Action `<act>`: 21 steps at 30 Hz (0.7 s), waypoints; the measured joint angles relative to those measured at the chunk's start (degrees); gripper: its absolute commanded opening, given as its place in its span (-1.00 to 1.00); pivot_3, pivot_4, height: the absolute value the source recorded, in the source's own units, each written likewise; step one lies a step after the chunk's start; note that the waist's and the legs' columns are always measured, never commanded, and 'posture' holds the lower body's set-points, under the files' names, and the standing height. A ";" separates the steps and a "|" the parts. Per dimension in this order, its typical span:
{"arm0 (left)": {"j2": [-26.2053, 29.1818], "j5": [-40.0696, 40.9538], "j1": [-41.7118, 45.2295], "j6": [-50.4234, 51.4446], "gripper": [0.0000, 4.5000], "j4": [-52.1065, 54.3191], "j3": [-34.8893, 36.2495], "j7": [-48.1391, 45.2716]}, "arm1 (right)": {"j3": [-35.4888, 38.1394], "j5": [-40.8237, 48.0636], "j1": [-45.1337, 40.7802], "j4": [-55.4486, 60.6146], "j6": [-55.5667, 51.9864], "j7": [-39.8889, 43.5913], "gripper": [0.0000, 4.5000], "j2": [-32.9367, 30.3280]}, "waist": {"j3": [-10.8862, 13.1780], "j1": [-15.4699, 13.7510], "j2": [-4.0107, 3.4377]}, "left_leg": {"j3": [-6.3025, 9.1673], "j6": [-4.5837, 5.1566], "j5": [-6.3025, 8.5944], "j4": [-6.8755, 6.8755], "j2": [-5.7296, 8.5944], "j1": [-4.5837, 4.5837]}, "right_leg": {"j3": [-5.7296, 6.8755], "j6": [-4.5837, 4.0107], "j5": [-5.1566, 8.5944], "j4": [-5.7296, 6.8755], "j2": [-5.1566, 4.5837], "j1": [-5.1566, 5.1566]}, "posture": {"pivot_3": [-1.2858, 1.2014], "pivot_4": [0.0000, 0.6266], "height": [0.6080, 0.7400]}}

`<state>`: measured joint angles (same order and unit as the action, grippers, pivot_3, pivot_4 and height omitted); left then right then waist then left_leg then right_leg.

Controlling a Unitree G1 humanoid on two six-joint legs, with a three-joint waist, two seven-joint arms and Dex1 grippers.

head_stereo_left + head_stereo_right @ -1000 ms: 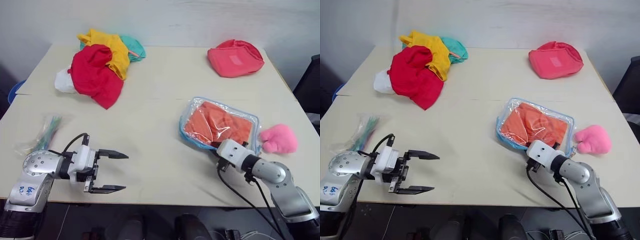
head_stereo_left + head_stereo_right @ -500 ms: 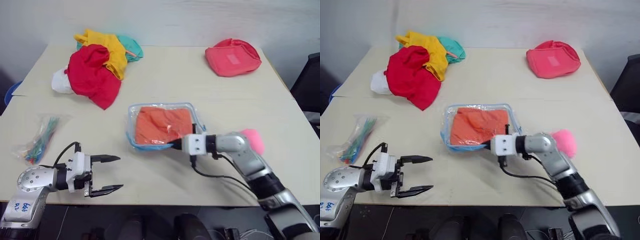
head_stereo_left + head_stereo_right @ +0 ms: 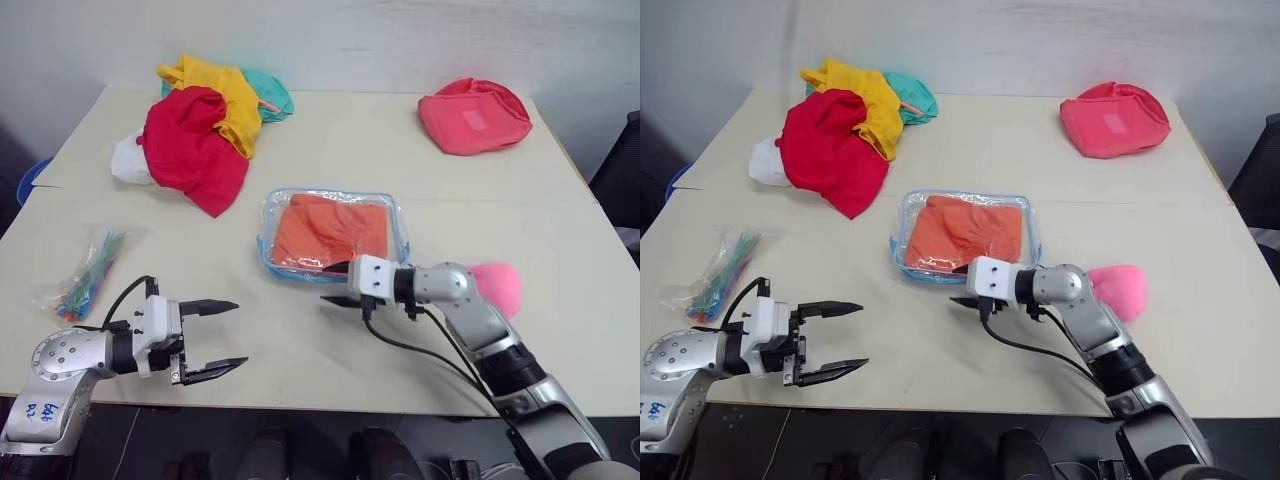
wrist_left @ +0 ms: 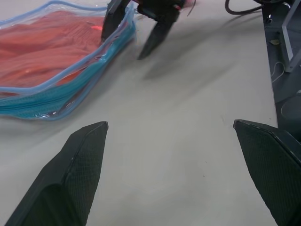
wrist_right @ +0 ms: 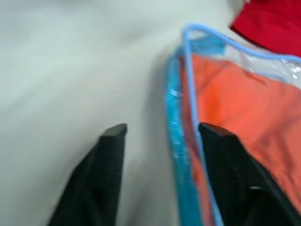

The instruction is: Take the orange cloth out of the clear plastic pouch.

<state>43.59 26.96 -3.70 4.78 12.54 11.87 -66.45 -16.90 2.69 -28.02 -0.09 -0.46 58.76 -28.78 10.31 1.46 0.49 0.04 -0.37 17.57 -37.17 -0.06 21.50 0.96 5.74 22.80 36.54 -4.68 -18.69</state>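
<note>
The clear plastic pouch (image 3: 333, 232) with light-blue edging lies flat mid-table, and the orange cloth (image 3: 335, 228) is folded inside it. At the pouch's near edge my right gripper (image 3: 336, 285) is open and points left. One finger rests over the blue edge (image 5: 176, 122), the other stands off on the table side. In the right wrist view the right gripper (image 5: 163, 127) straddles that edge. My left gripper (image 3: 238, 334) is open near the table's front left, empty, and aimed at bare table in front of the pouch (image 4: 47, 70). The right gripper (image 4: 141, 28) also appears in the left wrist view.
A red cloth (image 3: 190, 150), a yellow cloth (image 3: 225, 95) and a teal cloth (image 3: 268, 95) are heaped at the back left. Back right lies a pink-red fabric pouch (image 3: 473, 115). A pink fluffy thing (image 3: 497, 287) sits by my right forearm. A small bag of coloured sticks (image 3: 85, 275) lies front left.
My right gripper, shut on the pouch's edge, dragged the pouch leftward from the right side to mid-table, then opened its fingers. The left gripper has stayed open and almost still.
</note>
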 measured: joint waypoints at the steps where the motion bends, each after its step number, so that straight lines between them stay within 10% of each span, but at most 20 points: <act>1: 0.00 0.05 0.35 0.35 1.00 -0.02 -0.25 -0.04 | 1.71 2.31 1.40 2.18 -1.80 1.12 0.81 -1.70 | 0.00 -0.02 0.00 | 0.00 0.01 0.01 0.00 0.01 0.01 | 0.00 0.00 0.00 -0.03 -0.01 0.02 | 0.03 -0.52 1.00; 8: -0.14 3.09 1.96 4.81 1.00 0.69 -1.84 -0.81 | 24.51 26.02 14.85 16.60 -21.67 7.90 0.99 -19.71 | 0.07 0.15 -0.12 | 0.10 0.08 0.05 0.00 0.00 0.00 | 0.08 -0.02 -0.01 -0.49 -0.03 0.20 | 0.03 -0.52 1.00; 15: -3.67 4.60 6.79 7.52 1.00 3.52 -6.27 0.26 | 31.34 19.86 18.01 2.21 -26.01 10.64 0.99 -37.65 | 0.07 0.04 -0.14 | 0.08 0.09 0.05 0.08 -0.04 -0.04 | 0.08 -0.05 -0.03 -0.62 0.04 0.26 | 0.03 -0.52 1.00; 21: -4.66 4.06 9.40 7.50 1.00 2.60 -8.01 0.59 | 21.30 15.61 12.44 -10.68 -22.88 14.39 0.27 -33.31 | 0.08 0.60 -0.16 | -0.17 0.09 0.04 -0.03 -0.06 -0.14 | -0.10 -0.02 -0.04 -0.45 0.12 0.23 | 0.03 -0.52 1.00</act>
<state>38.93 31.02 5.70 12.29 15.14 3.86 -65.86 4.39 18.30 -15.59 -10.77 -23.34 73.14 -62.09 10.39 2.06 0.33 -0.13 -0.28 17.61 -37.20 -0.12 21.36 0.86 5.72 22.75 36.09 -4.56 -18.47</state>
